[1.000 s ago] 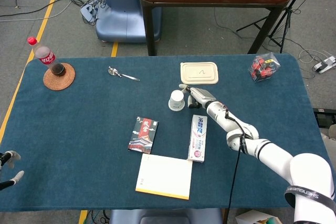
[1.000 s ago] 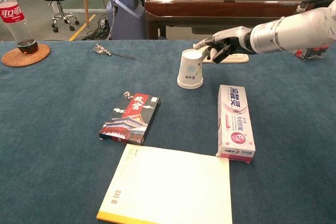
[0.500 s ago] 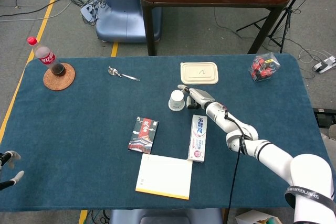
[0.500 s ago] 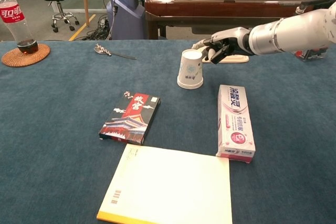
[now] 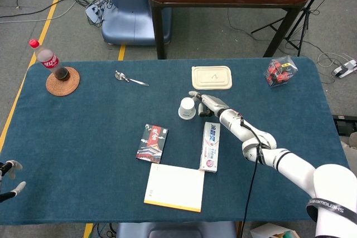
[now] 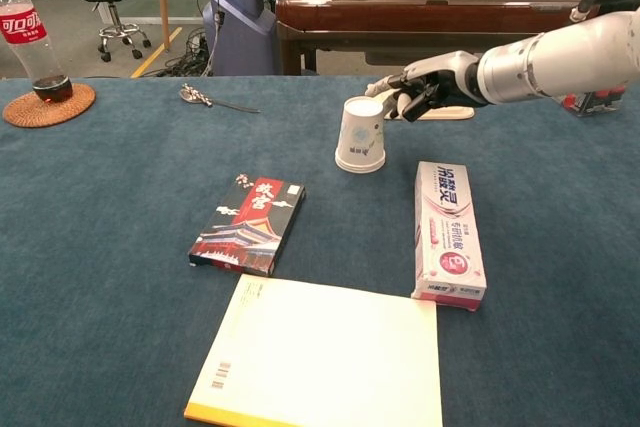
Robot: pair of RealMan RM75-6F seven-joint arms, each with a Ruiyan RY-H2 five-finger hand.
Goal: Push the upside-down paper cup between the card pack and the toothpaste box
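The white upside-down paper cup [image 6: 360, 135] stands on the blue table [image 6: 100, 247], a bit behind the gap between the dark red card pack [image 6: 248, 225] and the pink-and-white toothpaste box [image 6: 447, 233]. The right hand [image 6: 425, 85] holds nothing, fingers loosely bent, touching the cup's top. Push low and slow toward the gap so the cup slides without tipping. The left hand [image 5: 8, 178] waits at the table edge; it is half open and empty.

Right hand [image 6: 432, 84] fingers [image 6: 388, 89] touching upside-down paper cup [image 6: 360, 135], toothpaste box [image 6: 446, 233] nearby
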